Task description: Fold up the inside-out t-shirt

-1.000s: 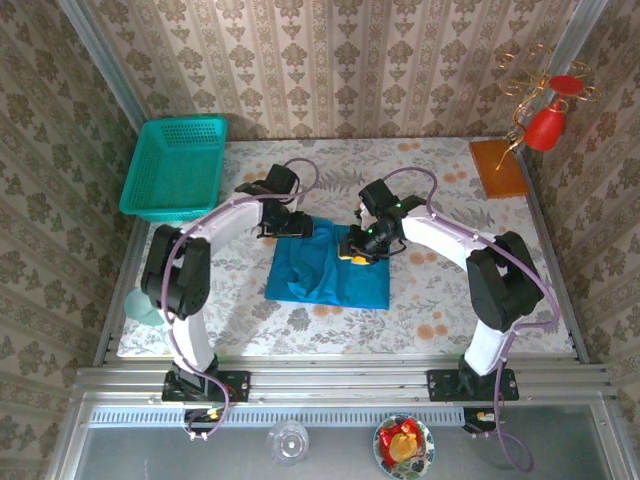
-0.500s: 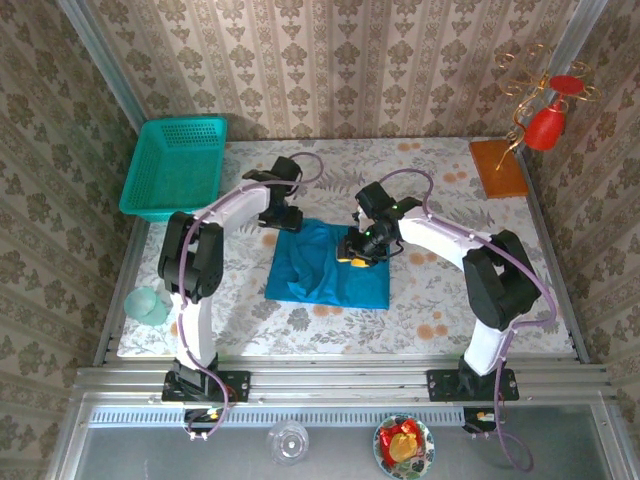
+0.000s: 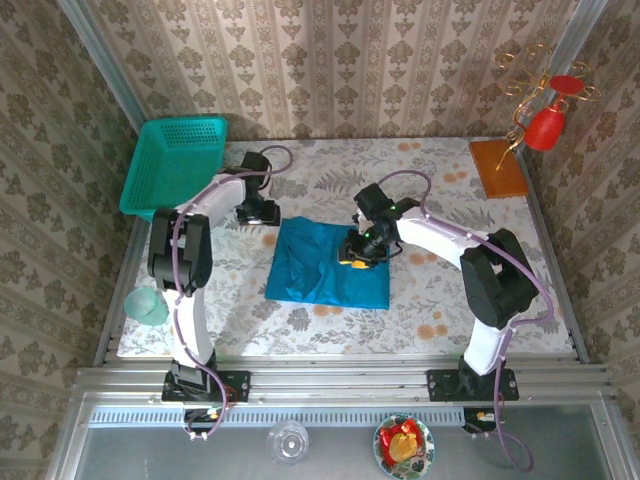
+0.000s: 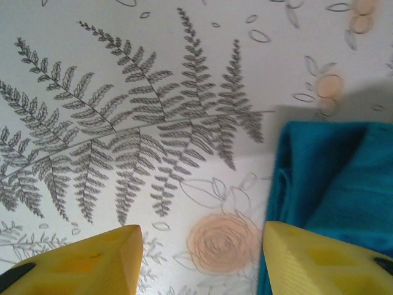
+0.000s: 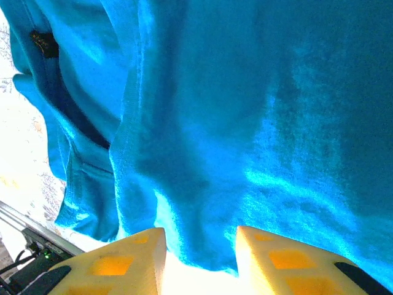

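Inside-out t-shirt [image 3: 320, 272], dark label [image 5: 43, 43] unreadable; left gripper [image 4: 199, 246] agape, right gripper [image 5: 199, 246] ajar.

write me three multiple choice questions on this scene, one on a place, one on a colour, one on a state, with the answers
1. Where does the mesh basket stand?
A. at the far left corner of the table
B. at its near right corner
C. in the middle of it

2. What colour is the t-shirt?
A. red
B. teal-blue
C. white

3. How is the left gripper?
A. shut on the t-shirt
B. shut on the mesh basket
C. open over bare tablecloth

Answers:
1 A: the top view has it at the far left, by the wall.
2 B: the top view and the right wrist view both show teal-blue cloth.
3 C: in the left wrist view its jaws stand apart with printed tablecloth between them and the t-shirt off to one side.
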Robot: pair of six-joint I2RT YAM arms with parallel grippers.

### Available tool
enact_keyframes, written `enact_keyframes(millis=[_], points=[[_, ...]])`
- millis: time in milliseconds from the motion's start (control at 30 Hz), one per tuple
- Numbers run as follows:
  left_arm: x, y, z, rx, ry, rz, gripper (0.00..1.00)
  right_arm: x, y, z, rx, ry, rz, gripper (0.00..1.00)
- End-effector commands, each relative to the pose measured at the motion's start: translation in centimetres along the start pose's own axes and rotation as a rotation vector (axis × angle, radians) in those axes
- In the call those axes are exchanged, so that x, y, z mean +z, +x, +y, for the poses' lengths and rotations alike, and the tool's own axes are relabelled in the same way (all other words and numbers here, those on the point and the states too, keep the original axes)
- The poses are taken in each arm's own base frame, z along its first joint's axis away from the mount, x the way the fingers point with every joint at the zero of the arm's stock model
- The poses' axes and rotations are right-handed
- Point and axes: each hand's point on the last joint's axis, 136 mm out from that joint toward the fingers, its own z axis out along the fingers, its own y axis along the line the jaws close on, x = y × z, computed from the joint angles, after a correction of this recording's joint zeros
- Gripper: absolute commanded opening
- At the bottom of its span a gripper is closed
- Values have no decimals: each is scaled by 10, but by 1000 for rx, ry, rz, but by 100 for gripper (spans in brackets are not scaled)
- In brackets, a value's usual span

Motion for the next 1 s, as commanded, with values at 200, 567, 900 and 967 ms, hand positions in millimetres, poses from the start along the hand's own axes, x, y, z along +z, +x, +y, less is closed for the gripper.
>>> enact_keyframes(millis=[200,567,900,967], points=[[-67,75,-91,103,220,19,55,4,3,-6,-4,39,16,35],[-27,150,-114,106,192,164,56,9,3,-9,-9,52,34,35],[-7,183,-64,84,-14,226,42,27,11,-35,5,133,91,35],[-5,191,-53,62,-34,232,38,27,10,-44,10,173,89,36]])
